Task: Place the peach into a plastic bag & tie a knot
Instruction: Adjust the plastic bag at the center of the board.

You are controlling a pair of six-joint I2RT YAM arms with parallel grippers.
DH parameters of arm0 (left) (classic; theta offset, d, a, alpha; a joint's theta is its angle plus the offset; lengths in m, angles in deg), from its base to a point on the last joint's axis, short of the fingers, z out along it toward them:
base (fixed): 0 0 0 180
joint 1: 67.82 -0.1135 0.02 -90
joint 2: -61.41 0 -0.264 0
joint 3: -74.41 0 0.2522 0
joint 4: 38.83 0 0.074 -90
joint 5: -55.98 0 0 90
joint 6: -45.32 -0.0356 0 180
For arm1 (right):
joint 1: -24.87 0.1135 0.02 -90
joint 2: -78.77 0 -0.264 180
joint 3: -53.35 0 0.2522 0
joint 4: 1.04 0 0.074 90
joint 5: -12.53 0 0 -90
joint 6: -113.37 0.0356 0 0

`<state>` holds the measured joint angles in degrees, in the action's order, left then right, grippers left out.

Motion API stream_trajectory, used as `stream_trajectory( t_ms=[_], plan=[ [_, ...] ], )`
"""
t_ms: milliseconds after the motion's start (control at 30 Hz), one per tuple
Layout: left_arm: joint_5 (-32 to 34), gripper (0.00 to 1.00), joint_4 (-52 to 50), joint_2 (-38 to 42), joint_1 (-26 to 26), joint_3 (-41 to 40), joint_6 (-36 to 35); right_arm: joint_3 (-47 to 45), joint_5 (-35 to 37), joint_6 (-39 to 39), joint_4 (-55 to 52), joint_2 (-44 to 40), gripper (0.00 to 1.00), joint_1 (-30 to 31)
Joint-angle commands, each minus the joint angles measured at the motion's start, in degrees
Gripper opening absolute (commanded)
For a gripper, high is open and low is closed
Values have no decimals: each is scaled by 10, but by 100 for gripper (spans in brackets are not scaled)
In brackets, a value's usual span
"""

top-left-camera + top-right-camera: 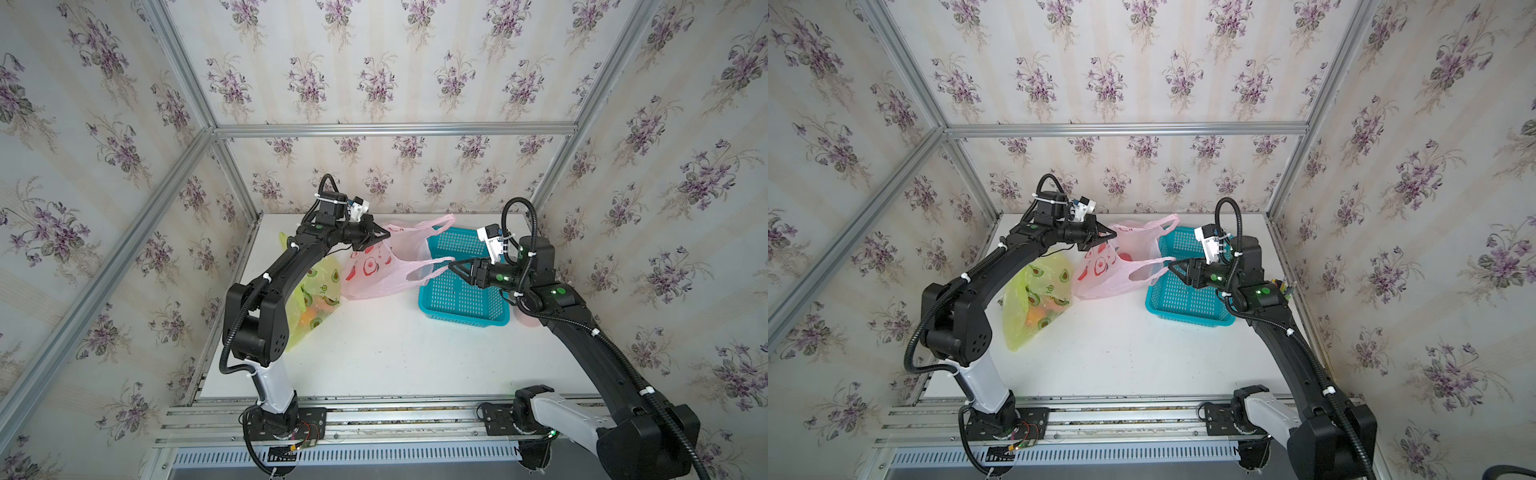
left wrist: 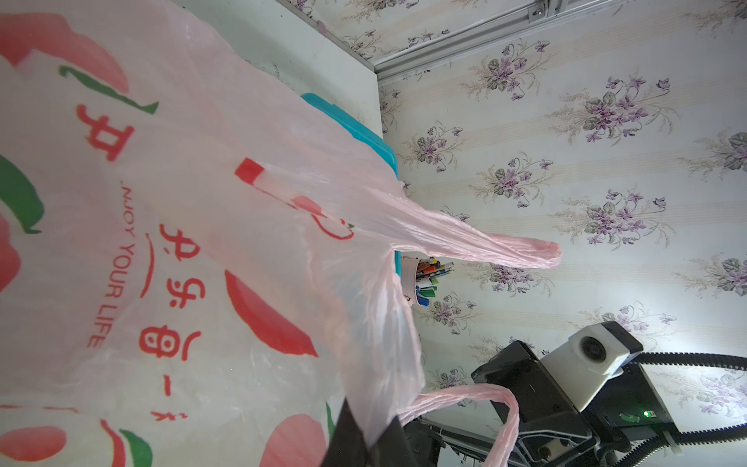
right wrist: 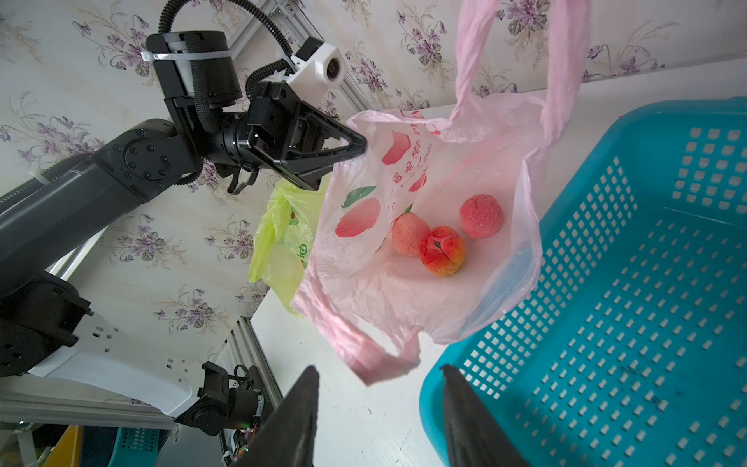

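Three peaches point(image 3: 441, 250) lie on the bottom of the pink plastic bag point(image 3: 364, 283), whose mouth gapes. Left gripper point(image 3: 361, 144) is pinched tight on the bag's rim. Right gripper point(image 3: 378, 370) has its jaws apart, with one bag handle point(image 3: 357, 351) between the tips, unclamped. The bag's side lies against the teal basket point(image 3: 646, 283). A yellow-green bag point(image 1: 316, 291) sits just beside it.

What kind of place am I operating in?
Probably a staged robot test cell, not a real home: wallpaper panels fixed in an aluminium frame, a mounting rail for the arms, one white table.
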<state>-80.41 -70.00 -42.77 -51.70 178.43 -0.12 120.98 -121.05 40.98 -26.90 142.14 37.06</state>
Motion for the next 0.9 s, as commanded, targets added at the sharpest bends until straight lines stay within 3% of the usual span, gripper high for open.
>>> stream_trajectory(
  t_ms=[0,300,367,433,467,600,700,867],
  plan=[
    [-5,0,10,-1,1,-1,5,4,-18,-4,27,8,47,3],
    [-6,1,10,3,1,-7,3,6,-27,9,57,24,35,14],
    [-3,15,10,6,1,-9,0,12,-27,10,60,28,27,20],
    [14,45,0,20,1,-11,-9,24,-24,11,61,33,20,26],
    [26,53,-10,30,0,-10,-21,30,-25,13,61,37,17,29],
    [85,64,-50,93,1,-14,-91,66,-18,20,60,59,0,55],
    [138,64,-50,165,9,-45,-167,106,4,20,40,82,0,89],
    [250,67,-41,286,83,-107,-340,154,18,49,37,116,0,127]
  ],
)
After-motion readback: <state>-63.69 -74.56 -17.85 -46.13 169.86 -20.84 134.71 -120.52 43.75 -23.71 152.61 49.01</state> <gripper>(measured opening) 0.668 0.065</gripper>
